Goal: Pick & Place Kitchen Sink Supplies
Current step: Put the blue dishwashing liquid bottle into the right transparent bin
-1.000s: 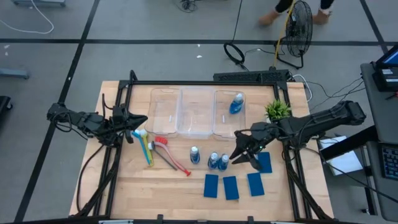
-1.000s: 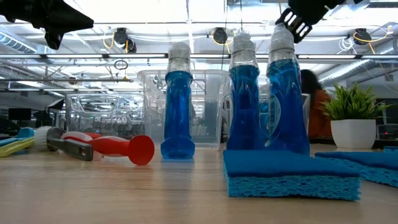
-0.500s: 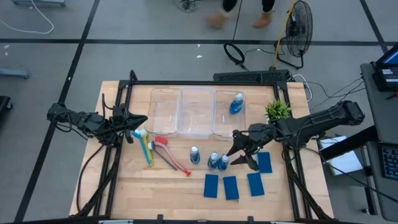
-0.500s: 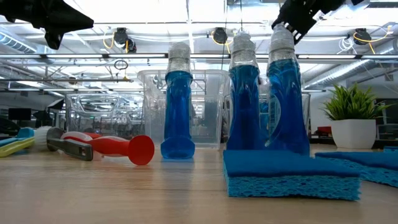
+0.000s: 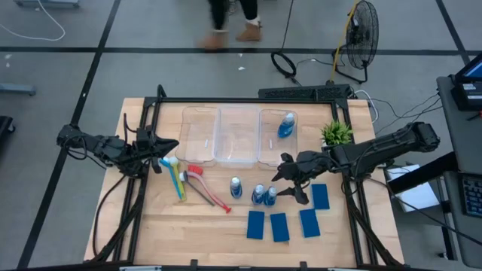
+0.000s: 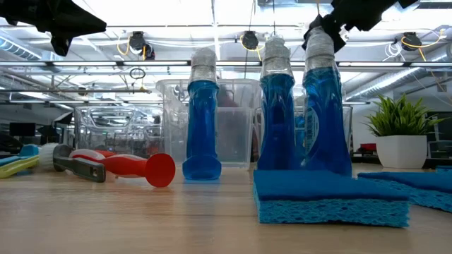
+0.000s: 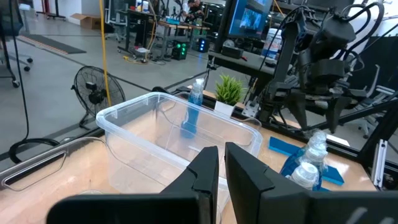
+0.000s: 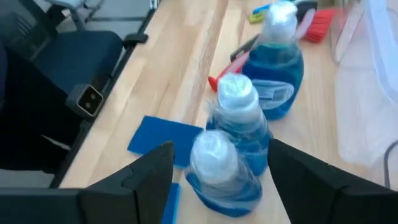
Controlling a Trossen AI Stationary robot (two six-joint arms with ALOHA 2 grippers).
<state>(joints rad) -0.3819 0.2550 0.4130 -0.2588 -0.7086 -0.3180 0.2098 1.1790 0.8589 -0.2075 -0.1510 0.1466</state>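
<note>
R arm reaches in low, pincer [image 5: 287, 183] spread wide by nearest bottle [image 5: 270, 196]; L pincer [image 5: 156, 149] closed.

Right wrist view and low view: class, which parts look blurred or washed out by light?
Right wrist view: the nearest bottle and the right pincer around it look soft and smeared. Low view: ceiling lights glare white behind the bottle caps; the sponge stays sharp. High view: a person beyond the table is motion-blurred.

Sponges [image 5: 279, 226] before bottles [image 5: 256, 193], seemingly apart
</note>
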